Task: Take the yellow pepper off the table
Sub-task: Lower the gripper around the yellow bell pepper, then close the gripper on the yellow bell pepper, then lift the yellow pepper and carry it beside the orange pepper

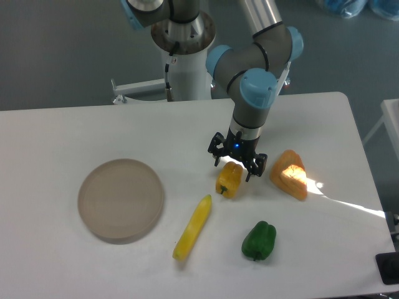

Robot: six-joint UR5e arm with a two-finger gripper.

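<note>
1. One gripper (234,167) is in my view, pointing down over the table (324,124) with its fingers spread apart. One fingertip is at the upper left of the yellow pepper (229,179) and the other just off its upper right.
2. I cannot tell from this view whether the fingertips touch the yellow pepper; nothing is clamped between them.
3. The yellow pepper sits on the table, right of centre, directly under the gripper.
4. I see an orange wedge-shaped piece (289,174) near the pepper's right side, apart from it, with a bright patch of light across it.
5. A long slim yellow pepper (192,228) lies on a slant below and left of the target, apart from it.
6. A green pepper (259,240) rests nearer the front edge, below the target.
7. A round tan plate (121,199) sits well apart on the left.
</note>
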